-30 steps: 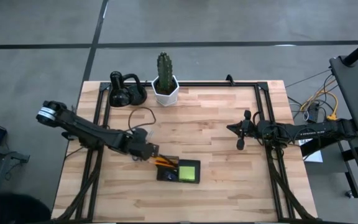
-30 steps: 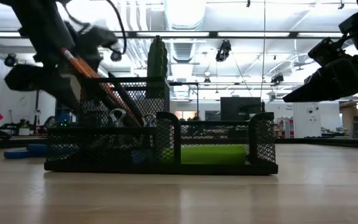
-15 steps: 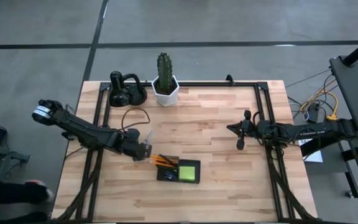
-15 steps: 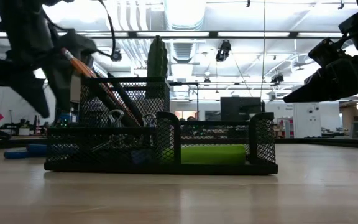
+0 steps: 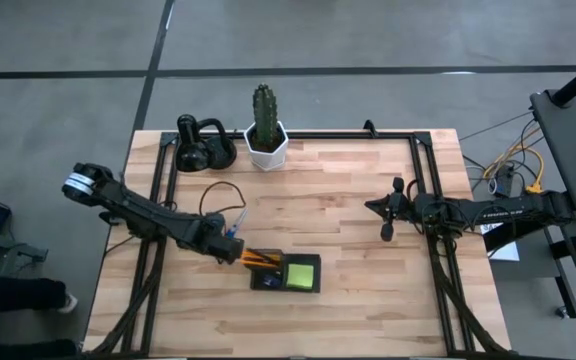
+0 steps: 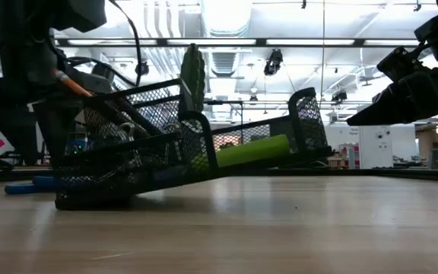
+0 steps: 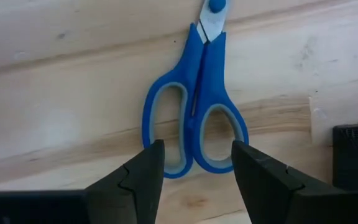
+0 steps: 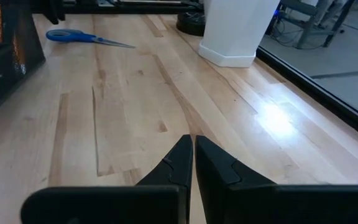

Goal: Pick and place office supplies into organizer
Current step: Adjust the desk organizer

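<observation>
Left gripper [image 7: 193, 165], fingers spread, hovered over blue scissors [image 7: 194, 109]; organizer [image 6: 188, 156] tilted (right end lifted); right gripper [image 8: 193, 155] pinched closed at high view's right.

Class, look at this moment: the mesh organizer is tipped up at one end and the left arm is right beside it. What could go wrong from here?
1. The organizer is tilted, one end lifted off the table. It may tip further, and the pencils and green notepad could slide out.
2. The left gripper, jaws open, hovers over the scissors close to the organizer; reaching down could knock it again.
3. The right gripper is parked far away and cannot steady it.
</observation>
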Robot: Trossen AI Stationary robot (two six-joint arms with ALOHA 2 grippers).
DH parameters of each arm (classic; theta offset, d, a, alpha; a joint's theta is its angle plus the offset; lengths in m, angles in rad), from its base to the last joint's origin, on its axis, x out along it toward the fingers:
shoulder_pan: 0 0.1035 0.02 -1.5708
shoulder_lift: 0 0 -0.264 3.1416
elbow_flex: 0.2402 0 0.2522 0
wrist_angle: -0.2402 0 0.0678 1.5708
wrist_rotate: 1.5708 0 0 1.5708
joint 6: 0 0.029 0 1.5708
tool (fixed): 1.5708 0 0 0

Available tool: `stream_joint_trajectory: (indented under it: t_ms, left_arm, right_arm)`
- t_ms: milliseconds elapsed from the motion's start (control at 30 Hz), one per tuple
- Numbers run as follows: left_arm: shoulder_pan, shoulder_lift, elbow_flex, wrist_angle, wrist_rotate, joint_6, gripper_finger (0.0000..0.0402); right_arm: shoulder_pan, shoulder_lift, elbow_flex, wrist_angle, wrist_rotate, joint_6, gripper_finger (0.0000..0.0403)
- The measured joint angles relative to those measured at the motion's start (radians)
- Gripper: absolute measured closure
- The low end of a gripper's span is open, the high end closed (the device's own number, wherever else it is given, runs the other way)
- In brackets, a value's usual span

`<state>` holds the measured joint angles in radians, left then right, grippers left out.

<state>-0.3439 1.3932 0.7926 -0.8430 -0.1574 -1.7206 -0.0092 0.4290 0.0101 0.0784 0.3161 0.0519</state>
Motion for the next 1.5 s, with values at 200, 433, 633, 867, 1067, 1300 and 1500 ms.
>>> stream_joint_trajectory:
  t_ms: [200,433,633,867,1067,1300,1500]
  left_arm:
    - [0.0,-0.039,0.036,-0.009,-0.019,0.021,0.023]
    - [0.0,-0.098,0.104,-0.054,-0.084,0.069,0.023]
    - [-0.013,-0.119,0.111,-0.248,-0.075,-0.045,0.023]
    - [-0.029,-0.101,0.097,-0.274,-0.071,-0.056,0.023]
    - [-0.061,-0.078,0.097,-0.264,-0.093,0.275,0.023]
    - [-0.097,-0.076,0.104,-0.164,-0.096,0.723,0.023]
    - [-0.102,-0.032,0.092,0.023,-0.077,1.223,0.023]
  right_arm:
    - [0.0,0.0,0.0,0.0,0.0,-0.002,0.0394]
    - [0.0,0.0,0.0,0.0,0.0,-0.002,0.0394]
    - [0.0,0.0,0.0,0.0,0.0,-0.002,0.0394]
    - [0.0,0.0,0.0,0.0,0.0,-0.002,0.0394]
    - [0.0,0.0,0.0,0.0,0.0,0.0,0.0394]
    - [0.0,0.0,0.0,0.0,0.0,-0.002,0.0394]
    - [0.0,0.0,0.0,0.0,0.0,-0.002,0.0394]
